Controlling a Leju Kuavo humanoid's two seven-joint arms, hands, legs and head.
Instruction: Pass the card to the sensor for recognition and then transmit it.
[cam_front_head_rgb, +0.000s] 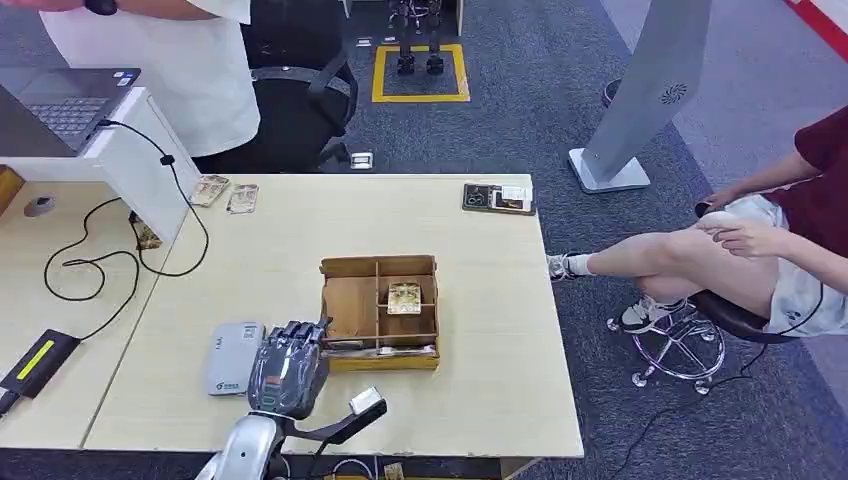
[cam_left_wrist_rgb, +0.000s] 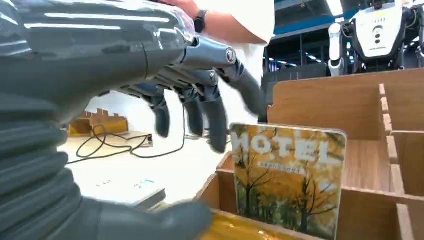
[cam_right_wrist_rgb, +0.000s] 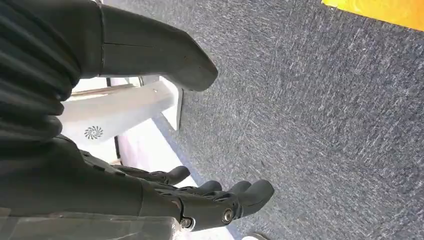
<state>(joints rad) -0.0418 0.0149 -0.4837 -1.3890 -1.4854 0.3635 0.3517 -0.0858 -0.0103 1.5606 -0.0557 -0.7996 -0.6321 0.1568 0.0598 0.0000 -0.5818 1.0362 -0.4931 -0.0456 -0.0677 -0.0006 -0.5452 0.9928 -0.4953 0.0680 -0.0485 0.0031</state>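
A card (cam_left_wrist_rgb: 290, 180) printed with yellow autumn trees stands upright in the front slot of the wooden divided box (cam_front_head_rgb: 352, 268). Another small card (cam_front_head_rgb: 404, 298) lies in a middle compartment. My left hand (cam_front_head_rgb: 288, 370) hovers at the box's front-left corner, fingers (cam_left_wrist_rgb: 215, 120) spread above and the thumb (cam_left_wrist_rgb: 150, 220) below, holding nothing; the upright card is just beyond the fingertips. The white-grey card sensor (cam_front_head_rgb: 235, 358) lies on the table right beside this hand. My right hand (cam_right_wrist_rgb: 200, 200) hangs over grey carpet, fingers apart and empty.
Two loose cards (cam_front_head_rgb: 226, 194) and a dark tray (cam_front_head_rgb: 497, 198) lie at the table's far edge. Black cables (cam_front_head_rgb: 120, 262) and a black device (cam_front_head_rgb: 35, 360) are on the left desk. A person in white (cam_front_head_rgb: 180, 60) stands behind; another person (cam_front_head_rgb: 760, 240) sits at right.
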